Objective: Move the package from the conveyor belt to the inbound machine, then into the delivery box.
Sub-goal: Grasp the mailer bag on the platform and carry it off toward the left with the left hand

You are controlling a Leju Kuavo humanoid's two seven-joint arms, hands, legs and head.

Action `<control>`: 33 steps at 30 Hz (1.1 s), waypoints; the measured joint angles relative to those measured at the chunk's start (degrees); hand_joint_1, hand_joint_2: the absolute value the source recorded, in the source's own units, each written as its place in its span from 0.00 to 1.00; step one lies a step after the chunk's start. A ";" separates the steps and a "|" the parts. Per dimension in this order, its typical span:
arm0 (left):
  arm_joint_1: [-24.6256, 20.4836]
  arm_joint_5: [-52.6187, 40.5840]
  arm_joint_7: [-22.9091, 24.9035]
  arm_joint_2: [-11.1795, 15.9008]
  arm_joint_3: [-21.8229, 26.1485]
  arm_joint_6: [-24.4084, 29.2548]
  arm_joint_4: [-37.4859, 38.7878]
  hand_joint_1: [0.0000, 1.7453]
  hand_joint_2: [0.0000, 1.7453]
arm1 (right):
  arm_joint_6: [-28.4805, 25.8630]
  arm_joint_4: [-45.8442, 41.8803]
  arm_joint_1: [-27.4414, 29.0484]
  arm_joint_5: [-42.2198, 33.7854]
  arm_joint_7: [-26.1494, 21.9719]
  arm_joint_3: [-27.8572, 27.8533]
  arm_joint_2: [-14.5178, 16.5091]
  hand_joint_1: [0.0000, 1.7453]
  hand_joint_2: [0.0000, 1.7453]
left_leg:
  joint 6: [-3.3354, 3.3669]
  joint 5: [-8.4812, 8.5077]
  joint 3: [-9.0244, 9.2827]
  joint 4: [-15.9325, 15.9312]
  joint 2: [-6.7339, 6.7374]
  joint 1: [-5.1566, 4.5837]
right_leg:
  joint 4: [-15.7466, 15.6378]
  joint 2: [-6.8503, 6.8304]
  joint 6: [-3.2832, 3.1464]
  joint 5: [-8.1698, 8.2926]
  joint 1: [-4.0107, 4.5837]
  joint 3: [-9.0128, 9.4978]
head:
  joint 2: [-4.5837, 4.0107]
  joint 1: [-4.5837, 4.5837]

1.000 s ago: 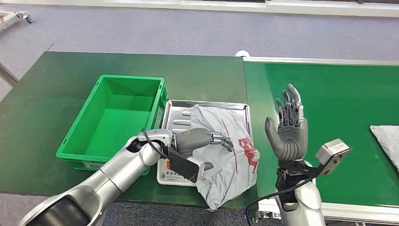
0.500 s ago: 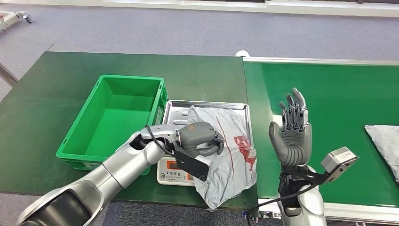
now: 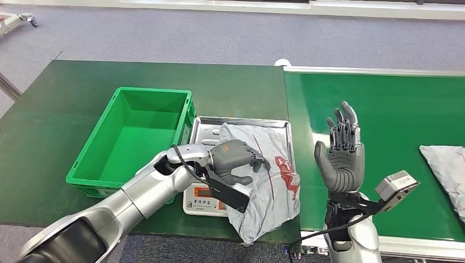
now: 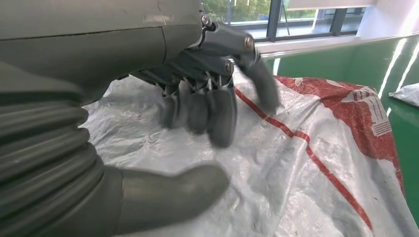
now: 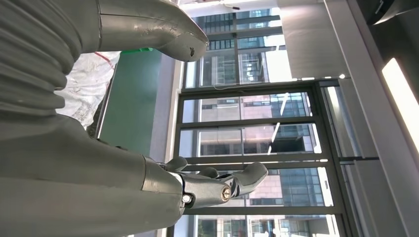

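Observation:
The grey plastic package (image 3: pixel 272 164) with red print lies on the steel tray (image 3: pixel 204 131) of the weighing scale (image 3: pixel 198 201), its near end hanging over the table edge. My left hand (image 3: pixel 237 162) rests on the package's left side, fingers half curled. In the left wrist view the fingers (image 4: pixel 200 111) bend down over the package (image 4: pixel 316 163), the thumb lies apart from them, and no fold is pinched. My right hand (image 3: pixel 341 153) is raised upright over the near edge of the conveyor belt (image 3: pixel 395 109), fingers spread and holding nothing; it shows likewise in the right wrist view (image 5: pixel 217 185).
An empty green crate (image 3: pixel 90 150) stands left of the scale on the dark green table (image 3: pixel 49 115). A second grey package (image 3: pixel 447 170) lies on the belt at the right edge. Grey floor lies beyond the table.
My left hand's fingers curled in over the package, then loosened a little. The right hand shifted slightly right. The second package rode further left along the belt.

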 joint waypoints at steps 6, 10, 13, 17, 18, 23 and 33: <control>-0.91 4.50 -0.83 1.25 -0.40 -5.59 -1.41 0.00 1.00 | 0.03 0.00 -0.30 -0.28 0.22 0.00 -0.08 0.00 1.00 | 0.00 0.02 0.00 0.00 0.00 0.00 | 0.00 0.00 0.00 0.01 0.00 0.02 | 0.00 0.01; -1.79 6.02 -0.54 2.37 -0.46 -7.31 -3.21 0.00 1.00 | 0.00 0.00 -0.55 -0.43 0.45 0.00 -0.08 0.00 1.00 | 0.00 0.04 0.00 0.00 -0.02 0.00 | 0.01 -0.01 0.00 0.01 0.00 0.03 | 0.00 0.01; -2.00 6.13 -0.45 2.82 -0.52 -7.57 -4.00 0.00 1.00 | 0.00 0.00 -0.58 -0.44 0.55 0.00 -0.08 0.00 1.00 | 0.00 0.04 0.00 0.00 -0.01 0.00 | 0.01 -0.01 0.00 0.01 0.00 0.03 | 0.00 0.00; -2.08 6.21 -0.43 3.19 -0.65 -7.59 -4.60 0.00 1.00 | 0.00 0.00 -0.59 -0.44 0.60 0.00 -0.08 0.00 1.00 | 0.00 0.04 0.00 0.00 -0.01 0.00 | 0.01 -0.01 0.00 0.01 0.00 0.02 | 0.00 0.00; -2.09 6.31 -0.47 3.25 -0.68 -7.60 -4.69 0.00 1.00 | 0.00 0.00 -0.59 -0.45 0.60 0.00 -0.08 0.00 1.00 | 0.00 0.04 0.00 0.00 -0.01 0.00 | 0.01 -0.01 0.00 0.01 0.00 0.02 | 0.00 0.00; -3.40 9.90 0.26 4.40 -0.73 -11.24 -6.95 0.00 1.00 | 0.07 0.00 -0.80 -0.90 1.51 -0.24 -0.08 0.00 1.00 | -0.01 0.04 0.00 0.00 -0.01 0.00 | 0.01 -0.01 0.00 0.01 0.01 0.02 | 0.00 0.00; -4.98 8.20 3.38 5.83 -0.81 -11.66 -12.30 0.00 1.00 | 0.60 -0.02 -1.47 -0.90 2.19 -0.92 -0.07 0.00 1.00 | -0.02 0.06 0.01 0.00 -0.02 0.00 | 0.01 -0.01 -0.01 0.02 0.00 0.01 | 0.00 0.00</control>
